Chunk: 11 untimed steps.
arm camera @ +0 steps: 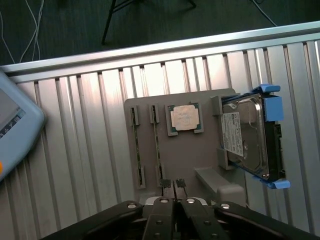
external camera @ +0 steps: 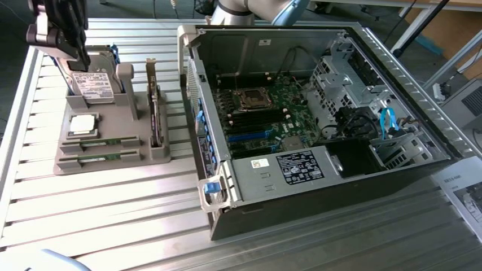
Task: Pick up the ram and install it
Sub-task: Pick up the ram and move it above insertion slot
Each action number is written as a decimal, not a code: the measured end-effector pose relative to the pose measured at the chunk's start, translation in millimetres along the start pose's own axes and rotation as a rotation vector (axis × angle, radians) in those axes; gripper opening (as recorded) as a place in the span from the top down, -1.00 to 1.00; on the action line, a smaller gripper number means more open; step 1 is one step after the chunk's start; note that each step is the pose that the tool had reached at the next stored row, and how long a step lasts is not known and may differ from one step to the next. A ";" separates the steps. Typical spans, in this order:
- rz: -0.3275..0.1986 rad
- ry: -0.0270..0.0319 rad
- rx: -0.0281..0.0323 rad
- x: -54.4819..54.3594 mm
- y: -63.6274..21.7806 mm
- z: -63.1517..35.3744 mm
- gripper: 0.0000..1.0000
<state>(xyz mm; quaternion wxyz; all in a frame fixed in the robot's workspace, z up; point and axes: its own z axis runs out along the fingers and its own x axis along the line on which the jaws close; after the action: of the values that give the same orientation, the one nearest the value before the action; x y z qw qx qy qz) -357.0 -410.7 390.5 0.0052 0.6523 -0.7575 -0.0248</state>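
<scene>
- Exterior view: the hand (external camera: 69,53) hung above the grey tray (external camera: 75,169), well apart from the open computer (external camera: 301,113). The ram (external camera: 98,143) lay in its tray slot below the hand, not yet picked up, so we judged that installing it was still left.
- Wrist view: its fingers (arm camera: 166,184) stood slightly apart and held nothing, with the ram (arm camera: 158,145) just beyond them.
- We noted a ribbed metal table (arm camera: 75,150) and a dark floor with cables (arm camera: 30,30).

A robotics lab: aluminium-profile bench (external camera: 113,209), opened computer case (external camera: 249,178), grey parts fixture (external camera: 113,165).
</scene>
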 end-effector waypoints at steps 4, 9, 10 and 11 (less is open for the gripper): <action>0.000 0.0000 0.0000 0.1 0.0 0.0 0.41; 0.000 -0.0001 0.0000 0.1 0.0 0.0 0.28; -0.001 0.0000 0.0000 0.1 0.0 0.0 0.28; -0.003 0.0000 0.0000 0.1 -0.1 0.0 0.28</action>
<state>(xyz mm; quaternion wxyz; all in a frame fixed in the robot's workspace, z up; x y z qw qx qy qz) -356.9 -410.8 390.4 0.0052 0.6534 -0.7566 -0.0248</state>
